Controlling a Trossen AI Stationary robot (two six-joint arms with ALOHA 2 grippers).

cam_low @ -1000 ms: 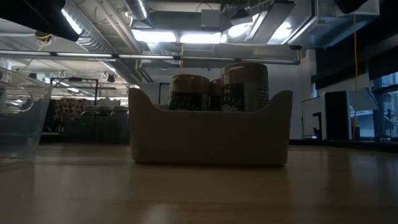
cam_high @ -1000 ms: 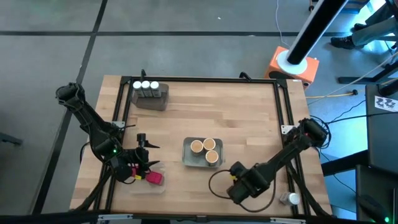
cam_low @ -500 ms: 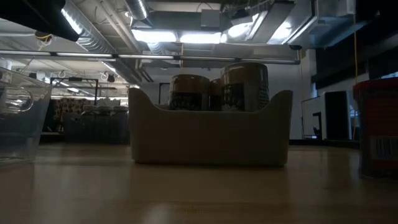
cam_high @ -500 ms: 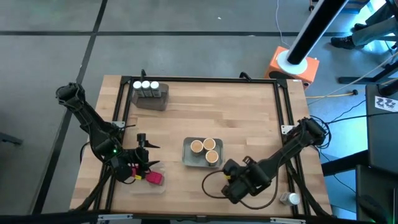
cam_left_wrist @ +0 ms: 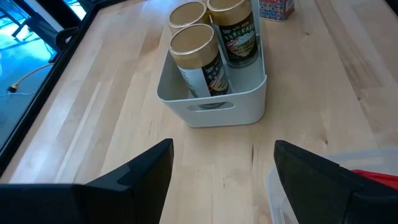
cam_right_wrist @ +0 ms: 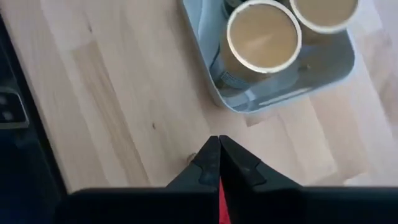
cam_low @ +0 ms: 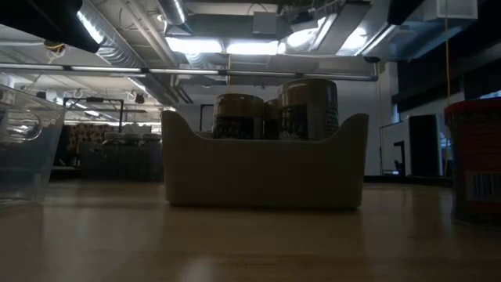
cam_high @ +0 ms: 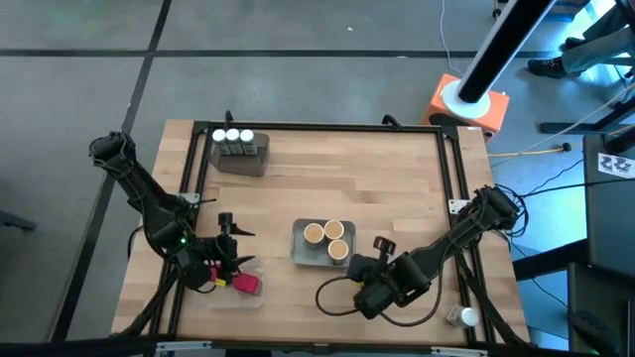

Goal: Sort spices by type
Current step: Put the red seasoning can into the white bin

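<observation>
Left pincer hangs partly open, holding nothing, over clear plastic tray with red boxy spice inside, near-left table edge. Dark white-capped jars sit in grey tray far left. Three round tan-lidded jars stand in grey plastic bin mid-table. Right pincer is shut above a red tin, just beside bin. Red-capped container at right in low view.

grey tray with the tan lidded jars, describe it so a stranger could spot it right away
On the wooden table, look near the middle, just ahead of the right gripper. The grey tray there holds three tan-lidded jars. The other grey tray, at the far left corner, holds white-capped jars instead.
</observation>
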